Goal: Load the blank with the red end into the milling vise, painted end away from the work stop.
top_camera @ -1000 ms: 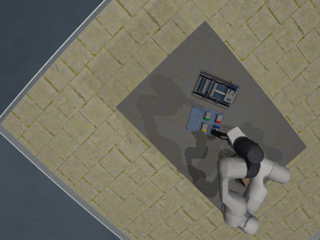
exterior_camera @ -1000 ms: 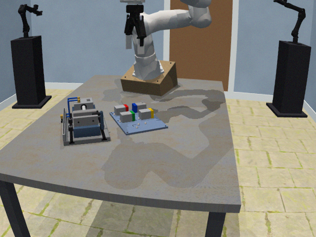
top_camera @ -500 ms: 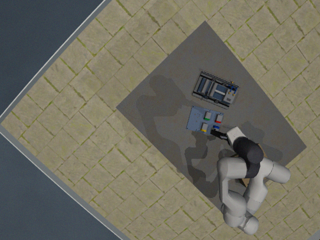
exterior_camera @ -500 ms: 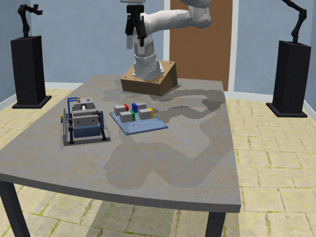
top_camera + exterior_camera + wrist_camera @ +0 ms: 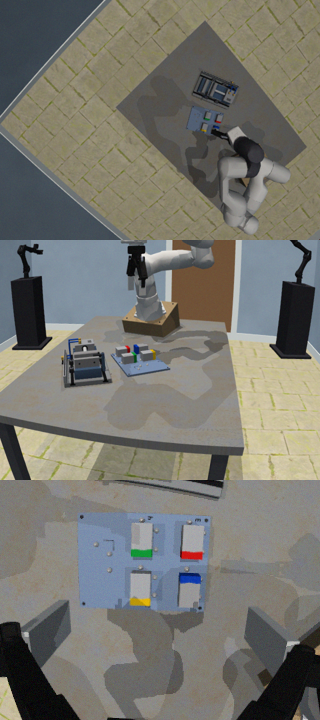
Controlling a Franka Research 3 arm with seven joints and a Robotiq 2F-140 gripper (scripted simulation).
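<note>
The blank with the red end (image 5: pixel 218 118) (image 5: pixel 121 350) (image 5: pixel 192 542) lies flat on the blue infeed plate (image 5: pixel 195 119) (image 5: pixel 146 367) (image 5: pixel 100 574), in the row nearer the vise. Beside it lies the green-ended blank (image 5: pixel 207 115) (image 5: pixel 128 358) (image 5: pixel 140 540). The yellow-ended blank (image 5: pixel 204 127) (image 5: pixel 147 354) (image 5: pixel 139 588) and the blue-ended blank (image 5: pixel 216 127) (image 5: pixel 141 347) (image 5: pixel 190 591) lie in the other row. The milling vise (image 5: pixel 215 89) (image 5: pixel 84 361) stands beyond the plate with nothing between its jaws. My gripper (image 5: pixel 215 133) (image 5: pixel 136 284) (image 5: pixel 158 620) is open and empty, high above the plate's near edge.
The robot's wooden base block (image 5: pixel 152 322) stands on the table behind the plate. Two black pedestals (image 5: pixel 28 309) (image 5: pixel 294 317) with small arms stand on the floor to either side of the table.
</note>
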